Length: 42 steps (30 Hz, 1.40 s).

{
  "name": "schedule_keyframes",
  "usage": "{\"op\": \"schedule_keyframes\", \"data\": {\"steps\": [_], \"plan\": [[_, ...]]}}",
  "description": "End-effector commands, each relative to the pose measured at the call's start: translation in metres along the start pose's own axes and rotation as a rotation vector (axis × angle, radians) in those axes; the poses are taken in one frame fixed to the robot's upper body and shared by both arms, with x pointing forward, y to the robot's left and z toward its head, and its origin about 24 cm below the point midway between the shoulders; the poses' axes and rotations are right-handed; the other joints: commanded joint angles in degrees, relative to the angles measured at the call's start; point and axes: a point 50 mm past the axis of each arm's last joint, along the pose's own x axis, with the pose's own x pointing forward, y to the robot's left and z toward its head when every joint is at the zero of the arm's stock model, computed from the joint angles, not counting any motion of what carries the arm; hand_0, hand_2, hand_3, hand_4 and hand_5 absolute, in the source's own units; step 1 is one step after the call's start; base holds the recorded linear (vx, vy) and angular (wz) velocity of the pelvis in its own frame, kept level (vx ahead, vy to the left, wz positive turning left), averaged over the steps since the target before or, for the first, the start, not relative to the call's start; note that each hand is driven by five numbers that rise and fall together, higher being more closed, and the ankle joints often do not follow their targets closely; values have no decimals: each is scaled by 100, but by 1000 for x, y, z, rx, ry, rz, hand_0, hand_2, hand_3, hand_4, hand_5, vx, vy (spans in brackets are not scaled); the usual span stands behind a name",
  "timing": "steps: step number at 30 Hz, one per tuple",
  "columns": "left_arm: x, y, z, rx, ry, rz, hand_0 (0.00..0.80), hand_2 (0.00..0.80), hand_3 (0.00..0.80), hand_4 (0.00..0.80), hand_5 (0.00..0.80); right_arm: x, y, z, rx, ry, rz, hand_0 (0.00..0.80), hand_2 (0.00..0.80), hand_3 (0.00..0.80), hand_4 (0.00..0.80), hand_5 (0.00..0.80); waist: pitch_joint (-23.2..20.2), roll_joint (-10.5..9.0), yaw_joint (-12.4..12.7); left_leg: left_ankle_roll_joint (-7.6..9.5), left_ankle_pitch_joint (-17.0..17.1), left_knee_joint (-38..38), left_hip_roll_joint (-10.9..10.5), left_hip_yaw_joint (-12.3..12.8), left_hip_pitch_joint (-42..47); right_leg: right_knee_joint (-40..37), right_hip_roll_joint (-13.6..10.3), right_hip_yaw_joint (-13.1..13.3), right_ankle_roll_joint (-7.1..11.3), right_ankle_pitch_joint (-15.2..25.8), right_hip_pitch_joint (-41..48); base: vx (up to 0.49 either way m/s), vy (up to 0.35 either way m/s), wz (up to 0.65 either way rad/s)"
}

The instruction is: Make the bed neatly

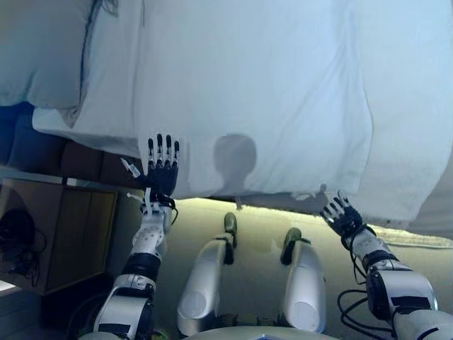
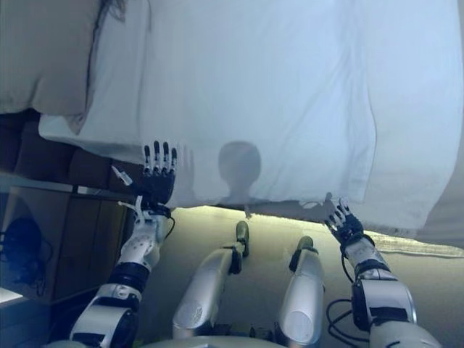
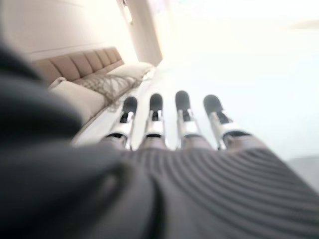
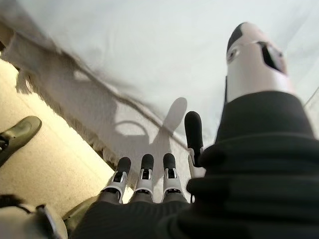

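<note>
A white duvet [image 1: 255, 92] covers the bed and hangs over its near edge, lower on the right [image 1: 403, 177]. A pillow [image 1: 39, 53] lies at the far left, by the tufted headboard [image 3: 79, 62]. My left hand [image 1: 161, 170] is open, fingers straight, raised at the duvet's near left edge; its fingers [image 3: 182, 117] reach over the bed surface. My right hand [image 1: 342, 214] is open, fingers spread, just above the duvet's hanging fringed hem [image 4: 70, 107], holding nothing.
A wooden nightstand [image 1: 60, 230] stands at the left beside the bed, with a dark object [image 1: 18, 237] on it. Pale floor [image 1: 262, 227] runs along the bed's near side.
</note>
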Motion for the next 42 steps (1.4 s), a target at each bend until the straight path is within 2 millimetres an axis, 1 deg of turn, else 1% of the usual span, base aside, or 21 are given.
{"op": "schedule_keyframes", "data": {"steps": [1, 4, 7, 11, 14, 20, 24, 27, 30, 31, 32, 34, 37, 42], "plan": [[10, -19, 19, -20, -127, -79, 0, 0, 0, 0, 0, 3, 18, 23, -10, -71, 48, 0, 0, 0, 0, 0, 97, -25, 31, 281, -1140, 1226, -98, 62, -308, 27, 154, 259, 56, 423, -280, 28, -101, 13], [9, -20, 20, -27, -127, -82, 0, 0, 0, 0, 0, 4, 32, 30, -10, -92, 90, 0, 0, 0, 0, 0, 176, -59, 110, 335, -1249, 1595, -59, 39, -659, 423, 158, 301, 34, 323, -652, -28, -89, 11], [8, -21, 20, -29, -109, -95, 0, 0, 0, 0, 0, 5, 46, 39, -2, -118, 133, 0, 0, 0, 0, 0, 199, -74, 203, 373, -1289, 1854, -57, -16, -963, 715, 139, 301, 30, 282, -952, -8, -61, 6], [4, -20, 15, -36, -78, -101, 0, 0, 0, 0, 0, 6, 65, 47, -6, -137, 185, 0, 0, 0, 0, 0, 210, -68, 292, 408, -1309, 2094, -67, -77, -1282, 985, 117, 297, 33, 257, -1241, 0, -28, 9], [6, -21, 14, -41, -66, -104, 0, 0, 0, 0, 0, 7, 78, 51, -12, -144, 227, 0, 0, 0, 0, 0, 211, -44, 330, 423, -1299, 2183, -65, -99, -1453, 1103, 97, 318, 44, 258, -1407, 12, -2, 6], [3, -25, 13, -39, -38, -130, 0, 0, 0, 0, 0, 4, 105, 69, -23, -202, 305, 0, 0, 0, 0, 0, 212, 28, 433, 435, -1285, 2303, -126, -147, -1680, 1245, 42, 303, 51, 272, -1626, 20, 1, 6], [-1, -23, 16, -38, -22, -110, 0, 0, 0, 0, 0, 0, 128, 81, -26, -259, 386, 0, 0, 0, 0, 0, 213, 58, 518, 437, -1278, 2373, -163, -183, -1809, 1331, 6, 272, 59, 278, -1736, 26, -35, 7], [-1, -22, 16, -44, -9, -95, 0, 0, 0, 0, 0, -4, 146, 85, -45, -286, 452, 0, 0, 0, 0, 0, 213, 55, 560, 426, -1254, 2331, -177, -199, -1812, 1321, 2, 245, 65, 286, -1745, 18, -29, 11], [-4, -20, 17, -49, 0, -85, 0, 0, 0, 0, 0, -7, 158, 87, -66, -308, 500, 0, 0, 0, 0, 0, 213, 42, 572, 419, -1222, 2259, -173, -209, -1768, 1268, -2, 218, 69, 308, -1709, 14, -8, 6], [-6, -19, 16, -53, 3, -81, 0, 0, 0, 0, 0, -9, 163, 88, -78, -321, 527, 452, 452, 452, 452, 452, 213, 35, 583, 412, -1205, 2222, -177, -216, -1745, 1244, -7, 200, 72, 317, -1688, 15, -2, 4], [-7, -18, 17, -54, 4, -79, 0, 0, 0, 0, 0, -10, 165, 88, -82, -329, 545, 800, 800, 800, 800, 800, 213, 30, 584, 410, -1191, 2190, -179, -220, -1722, 1217, -7, 186, 74, 326, -1668, 0, 0, 0], [-10, -16, 18, -57, 7, -75, 0, 0, 0, 0, 0, -12, 168, 89, -86, -331, 578, 800, 800, 800, 800, 800, 213, 17, 589, 403, -1180, 2153, -177, -221, -1676, 1176, -22, 152, 80, 344, -1623, 0, 0, 0], [-11, -14, 19, -63, 12, -71, 0, 0, 0, 0, 0, -11, 166, 87, -95, -321, 568, 800, 800, 800, 800, 800, 213, 12, 591, 396, -1166, 2107, -183, -228, -1598, 1145, -28, 130, 81, 360, -1558, 0, 0, 0], [-13, -11, 19, -66, 21, -74, 0, 0, 0, 0, 0, -7, 154, 81, -99, -293, 534, 800, 800, 800, 800, 800, 214, -13, 590, 390, -1161, 2011, -186, -232, -1437, 1014, -43, 79, 81, 392, -1399, 0, 0, 0]]}}
